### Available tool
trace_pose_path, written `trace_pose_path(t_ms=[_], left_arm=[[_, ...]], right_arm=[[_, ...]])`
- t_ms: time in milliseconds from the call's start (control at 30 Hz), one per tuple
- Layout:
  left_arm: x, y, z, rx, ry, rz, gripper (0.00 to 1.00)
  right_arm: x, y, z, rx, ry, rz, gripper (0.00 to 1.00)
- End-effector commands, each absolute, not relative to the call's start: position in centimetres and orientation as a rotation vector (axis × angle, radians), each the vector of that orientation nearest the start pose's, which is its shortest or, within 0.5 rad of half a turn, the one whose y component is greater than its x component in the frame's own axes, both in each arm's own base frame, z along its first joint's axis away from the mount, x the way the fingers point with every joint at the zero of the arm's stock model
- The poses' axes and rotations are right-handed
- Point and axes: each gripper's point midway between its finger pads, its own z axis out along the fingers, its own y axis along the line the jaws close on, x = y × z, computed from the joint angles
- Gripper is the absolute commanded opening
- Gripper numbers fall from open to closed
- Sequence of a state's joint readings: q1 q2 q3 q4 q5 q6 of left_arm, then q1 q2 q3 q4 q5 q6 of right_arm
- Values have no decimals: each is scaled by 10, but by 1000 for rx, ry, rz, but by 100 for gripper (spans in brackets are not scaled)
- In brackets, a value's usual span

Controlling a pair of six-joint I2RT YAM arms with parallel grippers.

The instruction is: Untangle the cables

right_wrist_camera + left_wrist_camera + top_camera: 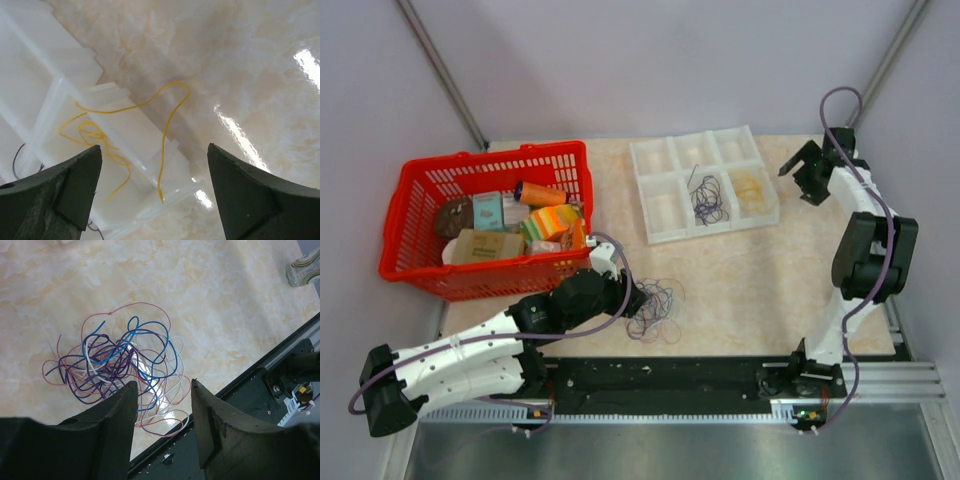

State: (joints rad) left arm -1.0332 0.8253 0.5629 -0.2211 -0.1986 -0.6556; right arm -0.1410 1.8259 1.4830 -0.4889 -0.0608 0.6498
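Your marbled surface point(760, 270) carries a red basket point(485, 158) of packaged goods at the left rear. A white compartment tray point(712, 165) sits at the rear centre. Your left claw point(164, 385) hangs raised near the front edge, jaws partly apart with nothing pinched between them. It is well above the cables point(655, 308), a loose purple, blue, pink and white tangle lying on the surface. Your right claw point(154, 147) stands wide and empty by the tray's right end. In the tray, a dark coil point(708, 200) lies in the middle near compartment. A yellow wire point(135, 106) lies in the next one, one loop reaching past the rim.
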Motion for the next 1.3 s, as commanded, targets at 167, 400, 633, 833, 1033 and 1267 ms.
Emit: trace_pose_path(t_ms=[167, 400, 633, 833, 1033, 1267], left_arm=[[165, -254, 176, 254, 2100, -856, 51], [163, -250, 177, 230, 2114, -850, 51], [162, -255, 178, 244, 2109, -874, 51], [157, -257, 177, 238, 2110, -923, 50], [156, -257, 188, 262, 2091, -924, 50], [154, -252, 187, 246, 2093, -925, 51]], right_arm=[[529, -34, 106, 987, 2210, 417, 56], [526, -26, 128, 784, 2188, 339, 0], [490, 2, 190, 525, 2125, 170, 0], [469, 53, 173, 415, 2207, 104, 0], [486, 60, 144, 359, 2260, 50, 0], [518, 49, 113, 304, 2291, -80, 0]])
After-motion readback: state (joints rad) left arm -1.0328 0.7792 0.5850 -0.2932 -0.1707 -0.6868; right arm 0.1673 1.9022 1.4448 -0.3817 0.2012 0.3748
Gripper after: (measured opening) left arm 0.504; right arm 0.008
